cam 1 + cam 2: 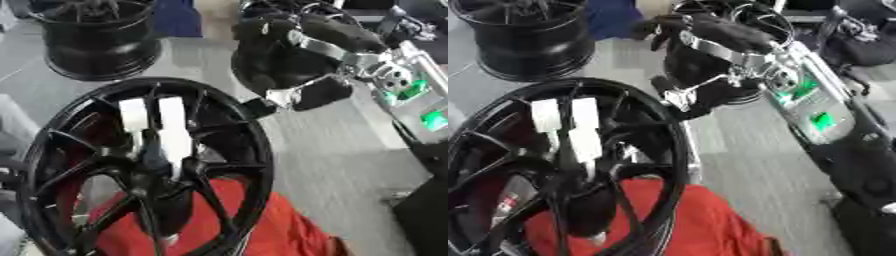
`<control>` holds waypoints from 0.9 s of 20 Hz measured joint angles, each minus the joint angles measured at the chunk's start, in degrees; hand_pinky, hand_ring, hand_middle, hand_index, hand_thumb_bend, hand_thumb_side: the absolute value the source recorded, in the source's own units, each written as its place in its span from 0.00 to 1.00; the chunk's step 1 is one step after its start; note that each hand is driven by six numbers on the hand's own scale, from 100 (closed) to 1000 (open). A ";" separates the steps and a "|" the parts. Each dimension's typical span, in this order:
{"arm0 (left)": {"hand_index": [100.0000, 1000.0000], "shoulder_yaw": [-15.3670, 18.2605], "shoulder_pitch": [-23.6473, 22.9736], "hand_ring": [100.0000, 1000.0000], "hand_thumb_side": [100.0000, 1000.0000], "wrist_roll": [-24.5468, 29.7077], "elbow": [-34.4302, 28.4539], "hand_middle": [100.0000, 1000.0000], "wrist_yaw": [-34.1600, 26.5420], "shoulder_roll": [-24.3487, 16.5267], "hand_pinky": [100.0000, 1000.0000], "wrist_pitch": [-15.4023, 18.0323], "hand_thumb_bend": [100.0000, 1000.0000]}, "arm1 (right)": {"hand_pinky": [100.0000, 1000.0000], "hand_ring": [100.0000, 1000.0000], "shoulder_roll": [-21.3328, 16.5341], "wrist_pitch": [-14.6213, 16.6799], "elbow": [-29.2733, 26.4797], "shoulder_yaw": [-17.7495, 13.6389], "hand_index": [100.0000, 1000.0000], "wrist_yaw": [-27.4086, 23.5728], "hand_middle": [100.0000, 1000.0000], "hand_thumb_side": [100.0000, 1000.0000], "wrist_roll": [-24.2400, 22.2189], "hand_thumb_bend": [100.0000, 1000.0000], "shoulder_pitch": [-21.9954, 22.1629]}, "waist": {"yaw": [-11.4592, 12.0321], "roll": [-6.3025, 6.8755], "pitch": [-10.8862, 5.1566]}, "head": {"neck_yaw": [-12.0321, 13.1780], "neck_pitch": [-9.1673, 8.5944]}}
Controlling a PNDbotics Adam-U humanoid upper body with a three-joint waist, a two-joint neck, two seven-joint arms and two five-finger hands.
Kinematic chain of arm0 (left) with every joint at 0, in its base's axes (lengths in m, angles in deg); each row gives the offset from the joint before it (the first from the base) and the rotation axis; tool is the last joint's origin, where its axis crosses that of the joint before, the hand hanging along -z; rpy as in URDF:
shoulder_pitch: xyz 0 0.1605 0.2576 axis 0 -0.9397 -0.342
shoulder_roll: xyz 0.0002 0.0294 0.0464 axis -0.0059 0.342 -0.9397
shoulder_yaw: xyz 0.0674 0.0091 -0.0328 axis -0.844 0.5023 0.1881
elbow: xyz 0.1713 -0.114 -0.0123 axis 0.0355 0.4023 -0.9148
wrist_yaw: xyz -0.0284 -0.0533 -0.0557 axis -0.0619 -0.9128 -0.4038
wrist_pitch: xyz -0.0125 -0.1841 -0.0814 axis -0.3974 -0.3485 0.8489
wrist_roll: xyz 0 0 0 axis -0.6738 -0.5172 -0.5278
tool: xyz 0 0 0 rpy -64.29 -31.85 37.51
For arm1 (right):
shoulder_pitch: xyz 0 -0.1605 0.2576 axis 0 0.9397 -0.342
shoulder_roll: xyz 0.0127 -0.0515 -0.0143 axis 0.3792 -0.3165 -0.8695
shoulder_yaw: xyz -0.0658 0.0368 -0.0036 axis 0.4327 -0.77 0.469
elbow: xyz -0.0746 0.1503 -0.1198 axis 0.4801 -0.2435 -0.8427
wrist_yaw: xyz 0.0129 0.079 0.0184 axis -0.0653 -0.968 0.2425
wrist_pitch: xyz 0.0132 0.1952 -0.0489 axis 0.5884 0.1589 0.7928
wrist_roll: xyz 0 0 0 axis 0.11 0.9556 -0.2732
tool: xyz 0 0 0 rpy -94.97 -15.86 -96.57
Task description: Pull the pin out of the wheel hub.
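Hanging above the hub (144,165), the right hand (289,60) has fingers curled, gripping nothing I can see. 2 white pins (162,130) sit upright at the hub's centre.

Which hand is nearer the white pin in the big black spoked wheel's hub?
Right. The right hand hangs above and right of the white pin in the big black spoked wheel, not touching. No left hand shows in either view.
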 measured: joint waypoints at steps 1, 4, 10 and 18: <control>0.75 0.91 0.18 0.48 0.73 -0.89 -0.92 0.53 -0.80 0.00 0.51 -0.24 0.00 | 0.70 0.77 0.00 -0.02 0.00 0.01 0.99 -0.02 0.85 0.11 -0.02 0.00 0.04 | 0.02 0.05 -0.08 | -0.10 0.00; 0.74 3.38 0.68 0.48 0.72 -3.59 -3.91 0.53 -3.50 -0.10 0.50 -0.95 0.00 | 0.70 0.77 0.00 -0.05 0.00 0.01 0.99 -0.06 0.85 0.11 -0.05 0.00 0.11 | 0.29 0.22 -0.28 | -0.28 0.00; 0.74 4.98 0.85 0.48 0.72 -8.95 -7.19 0.53 -8.64 -0.79 0.51 -2.27 0.00 | 0.71 0.77 -0.02 -0.13 0.00 0.11 0.99 -0.14 0.85 0.11 -0.15 0.00 0.36 | 0.38 0.25 -0.52 | -0.50 0.00; 0.74 4.16 0.85 0.48 0.72 -10.05 -7.28 0.53 -10.14 -1.01 0.50 -2.89 0.00 | 0.71 0.76 -2.17 -2.12 -0.01 3.46 0.98 -4.86 0.83 0.27 -2.47 0.00 -1.77 | 1.11 0.31 -0.51 | -0.94 0.00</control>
